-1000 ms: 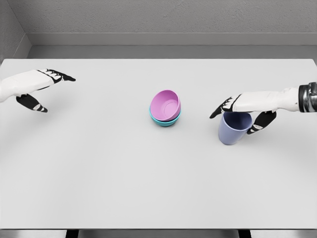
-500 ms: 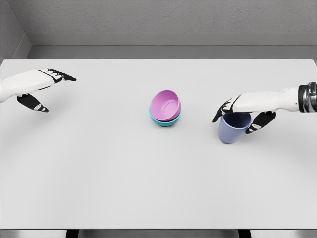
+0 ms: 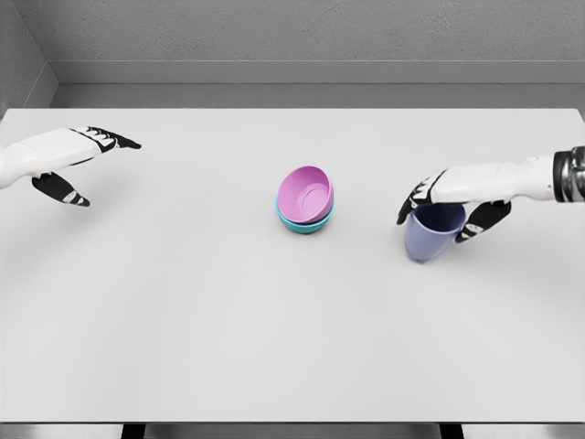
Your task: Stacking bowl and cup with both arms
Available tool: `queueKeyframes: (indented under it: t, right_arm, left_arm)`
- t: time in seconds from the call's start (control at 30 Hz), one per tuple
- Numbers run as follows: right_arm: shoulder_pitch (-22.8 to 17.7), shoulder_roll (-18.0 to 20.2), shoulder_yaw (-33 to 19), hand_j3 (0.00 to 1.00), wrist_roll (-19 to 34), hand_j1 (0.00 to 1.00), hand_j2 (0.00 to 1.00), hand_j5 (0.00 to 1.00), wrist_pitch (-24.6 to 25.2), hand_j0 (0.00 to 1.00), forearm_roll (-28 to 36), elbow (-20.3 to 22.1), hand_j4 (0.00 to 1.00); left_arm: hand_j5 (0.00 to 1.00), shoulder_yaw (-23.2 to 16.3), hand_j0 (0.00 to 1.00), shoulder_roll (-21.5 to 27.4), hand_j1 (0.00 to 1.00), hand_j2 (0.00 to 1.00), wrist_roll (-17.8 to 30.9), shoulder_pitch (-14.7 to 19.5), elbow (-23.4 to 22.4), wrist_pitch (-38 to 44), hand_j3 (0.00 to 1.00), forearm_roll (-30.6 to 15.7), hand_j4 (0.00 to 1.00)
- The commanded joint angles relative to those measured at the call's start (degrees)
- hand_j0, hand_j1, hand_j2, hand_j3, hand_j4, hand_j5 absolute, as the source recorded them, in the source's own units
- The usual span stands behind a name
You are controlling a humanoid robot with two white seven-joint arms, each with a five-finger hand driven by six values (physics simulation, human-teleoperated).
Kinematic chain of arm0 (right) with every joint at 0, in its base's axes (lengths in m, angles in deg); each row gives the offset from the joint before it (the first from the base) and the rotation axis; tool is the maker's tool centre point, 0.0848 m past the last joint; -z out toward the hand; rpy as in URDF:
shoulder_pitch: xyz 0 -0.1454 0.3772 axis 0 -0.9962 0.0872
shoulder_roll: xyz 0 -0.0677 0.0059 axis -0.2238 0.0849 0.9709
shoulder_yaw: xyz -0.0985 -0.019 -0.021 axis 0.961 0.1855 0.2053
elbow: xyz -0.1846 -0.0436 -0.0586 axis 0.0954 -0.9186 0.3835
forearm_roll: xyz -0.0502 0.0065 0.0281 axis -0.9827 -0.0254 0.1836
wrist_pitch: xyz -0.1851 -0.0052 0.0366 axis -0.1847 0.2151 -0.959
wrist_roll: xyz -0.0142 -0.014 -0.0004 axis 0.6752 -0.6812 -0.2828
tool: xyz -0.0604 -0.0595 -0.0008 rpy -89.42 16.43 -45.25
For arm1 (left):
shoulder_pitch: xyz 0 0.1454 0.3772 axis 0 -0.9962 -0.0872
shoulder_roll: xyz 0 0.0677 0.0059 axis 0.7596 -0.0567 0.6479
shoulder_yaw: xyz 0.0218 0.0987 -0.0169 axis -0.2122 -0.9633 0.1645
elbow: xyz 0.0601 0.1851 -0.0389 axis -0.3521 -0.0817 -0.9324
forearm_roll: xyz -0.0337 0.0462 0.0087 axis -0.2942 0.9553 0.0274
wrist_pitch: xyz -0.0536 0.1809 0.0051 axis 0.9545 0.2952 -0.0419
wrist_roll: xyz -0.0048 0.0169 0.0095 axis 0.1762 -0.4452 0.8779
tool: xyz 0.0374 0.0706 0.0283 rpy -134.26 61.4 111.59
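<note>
Two bowls (image 3: 305,200) sit nested; our right hand (image 3: 448,203) grips the cup (image 3: 431,232) beside them, ready to lift onto them.

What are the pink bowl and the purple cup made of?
Pink bowl: probably plastic, smooth and matte, with one even colour and soft shading. Purple cup: likely the same kind of plastic, thin-walled, plain and not shiny. It is a simulator render, so this is only how they look.

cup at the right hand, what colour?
Pale blue-violet cup, at the right hand. Head view, the only one, shows it.
</note>
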Motion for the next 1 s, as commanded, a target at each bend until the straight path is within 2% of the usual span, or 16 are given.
queueKeyframes:
  t: [0.0, 0.67, 0.97]
  right_arm:
    - [0.2, 0.2, 0.0, 0.75, -0.1, 0.75, 0.75, 0.75, 0.1, 0.75, 0.4, 0.2, 0.75]
    - [2.0, 0.3, -0.1, 0.75, 0.0, 0.75, 0.75, 0.75, 0.1, 0.75, 0.3, 3.0, 0.75]
    - [4.5, -0.7, -0.1, 0.75, 0.7, 0.75, 0.75, 0.75, 0.1, 0.75, 0.3, 5.2, 0.75]
  left_arm:
    - [1.00, 0.0, 1.00, 0.1, 1.00, 1.00, 0.0, 0.0, 0.0, 0.2, 1.00, -0.4, 1.00]
    - [1.00, 0.0, 1.00, -0.1, 1.00, 1.00, 0.1, 0.1, 0.0, 0.2, 1.00, -0.4, 1.00]
    - [1.00, 0.0, 1.00, -0.2, 1.00, 1.00, 0.1, 0.1, 0.0, 0.2, 1.00, -0.4, 1.00]
